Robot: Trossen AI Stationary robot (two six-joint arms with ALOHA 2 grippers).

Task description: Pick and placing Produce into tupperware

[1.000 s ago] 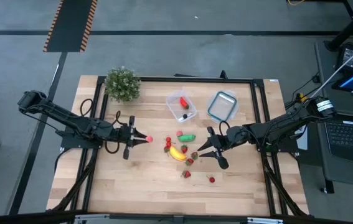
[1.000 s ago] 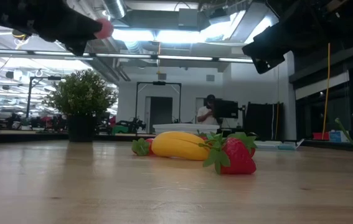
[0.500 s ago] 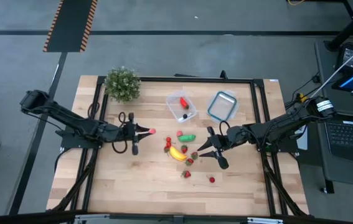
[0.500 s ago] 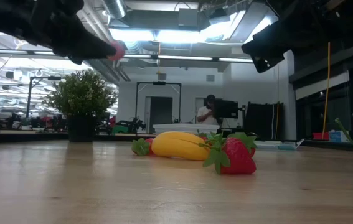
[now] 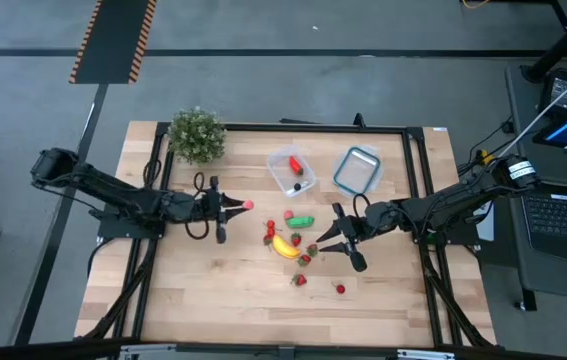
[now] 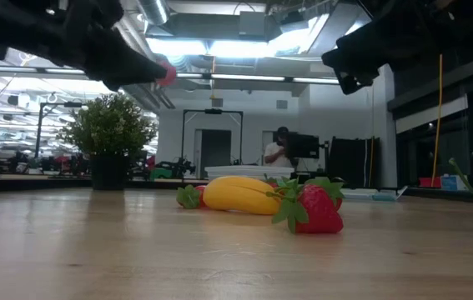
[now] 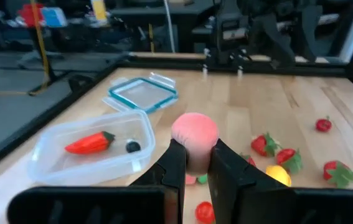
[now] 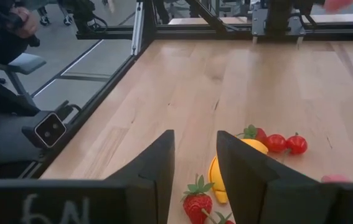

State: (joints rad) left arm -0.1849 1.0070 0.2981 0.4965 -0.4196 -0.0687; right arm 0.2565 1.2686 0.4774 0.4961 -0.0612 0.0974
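Pink ball [image 7: 194,132] base hidden btwn left gripper [image 7: 194,163] fingers.

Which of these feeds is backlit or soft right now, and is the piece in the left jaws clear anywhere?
Low view: bright ceiling lights leave both arms as dark silhouettes, though the banana and strawberry read sharply. Left wrist view: the pink piece in the left gripper is clear, background soft. High view: evenly lit, produce tiny.
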